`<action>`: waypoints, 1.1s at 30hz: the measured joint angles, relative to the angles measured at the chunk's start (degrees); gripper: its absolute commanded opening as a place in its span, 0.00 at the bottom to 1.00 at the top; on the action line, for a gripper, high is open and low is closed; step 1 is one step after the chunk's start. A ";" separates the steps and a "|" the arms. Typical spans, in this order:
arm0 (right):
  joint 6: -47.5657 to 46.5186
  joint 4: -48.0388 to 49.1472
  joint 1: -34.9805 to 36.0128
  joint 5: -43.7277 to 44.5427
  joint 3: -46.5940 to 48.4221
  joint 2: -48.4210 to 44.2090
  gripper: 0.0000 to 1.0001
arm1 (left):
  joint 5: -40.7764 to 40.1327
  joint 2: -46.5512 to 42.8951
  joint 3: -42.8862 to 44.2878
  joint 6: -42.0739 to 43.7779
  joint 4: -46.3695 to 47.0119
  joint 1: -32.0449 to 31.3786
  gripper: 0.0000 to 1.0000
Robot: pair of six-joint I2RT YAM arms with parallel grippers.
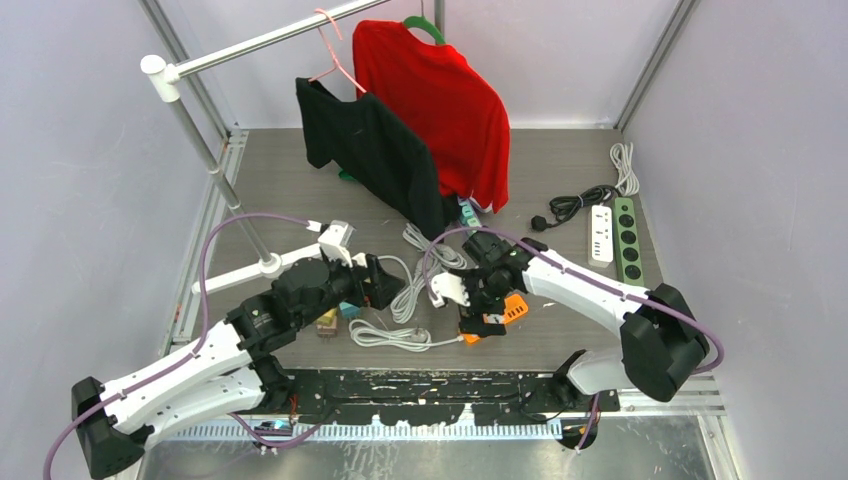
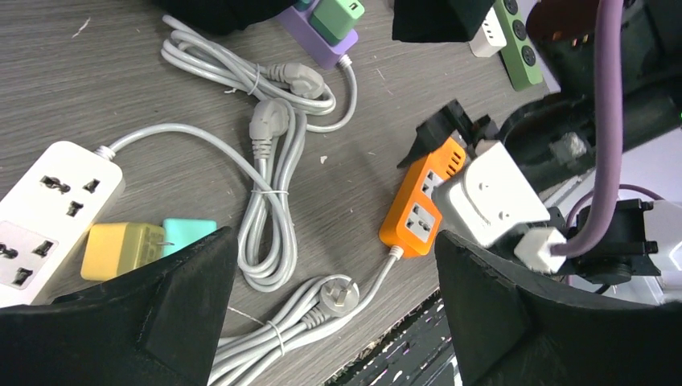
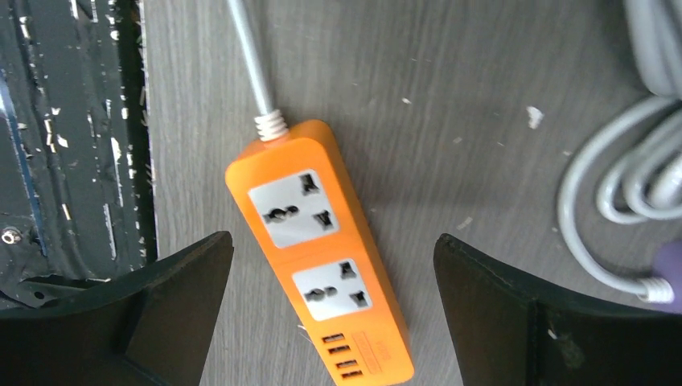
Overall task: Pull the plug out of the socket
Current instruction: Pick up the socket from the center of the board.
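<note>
An orange power strip [image 3: 322, 257] lies flat on the table, and both of its sockets are empty. My right gripper [image 3: 334, 241] hovers open straight above it, one finger on each side, touching nothing. My left gripper [image 2: 331, 265] is open too, over a bundled grey cord whose flat plug [image 2: 338, 296] lies loose. At the top of the left wrist view a green plug [image 2: 338, 16] sits in a purple strip [image 2: 314, 40]. A yellow plug [image 2: 121, 249] and a teal plug [image 2: 189, 232] lie beside a white strip [image 2: 48, 209]; the yellow one's pins show.
Coils of grey cable [image 1: 420, 265] lie between the two arms. A white strip [image 1: 600, 233], a green strip [image 1: 627, 240] and a black cord [image 1: 575, 203] rest at the back right. A black shirt [image 1: 370, 150] and a red shirt [image 1: 440, 100] hang from the rail behind.
</note>
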 measured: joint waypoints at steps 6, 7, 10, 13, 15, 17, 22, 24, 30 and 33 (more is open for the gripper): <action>-0.35 1.51 2.40 -0.33 -4.94 -1.64 1.00 | -1.86 -1.03 -0.31 -1.07 -0.37 0.00 0.91; -0.46 1.92 2.60 -0.28 -5.84 -2.12 1.00 | -2.21 -1.38 -0.52 -1.31 -0.39 0.00 0.91; -0.48 3.50 2.73 0.22 -7.93 -2.97 1.00 | -3.21 -2.34 -1.62 -2.49 -0.39 0.00 0.91; -0.31 6.08 2.73 1.31 -8.96 -3.04 1.00 | -3.67 -2.64 -2.43 -3.54 -0.39 0.00 0.91; -0.24 8.50 2.73 2.40 -9.53 -3.02 0.99 | -3.78 -2.73 -2.75 -4.46 -0.44 0.00 0.91; -0.26 10.43 2.73 3.04 -10.05 -2.95 0.97 | -3.78 -2.86 -2.82 -5.29 -0.55 0.00 0.91; -0.50 13.18 2.73 3.26 -11.43 -2.43 0.79 | -3.78 -4.17 -2.89 -7.30 -1.27 0.00 0.90; -0.81 13.27 2.73 3.23 -11.85 -2.43 0.66 | -3.78 -4.87 -3.21 -7.85 -1.25 0.00 0.90; -0.83 13.55 2.84 3.30 -12.37 -2.45 0.32 | -3.78 -5.86 -4.94 -9.55 -1.31 0.00 0.90; -0.70 13.60 2.89 3.48 -12.39 -2.56 0.18 | -3.78 -5.88 -4.98 -10.05 -1.29 0.00 0.90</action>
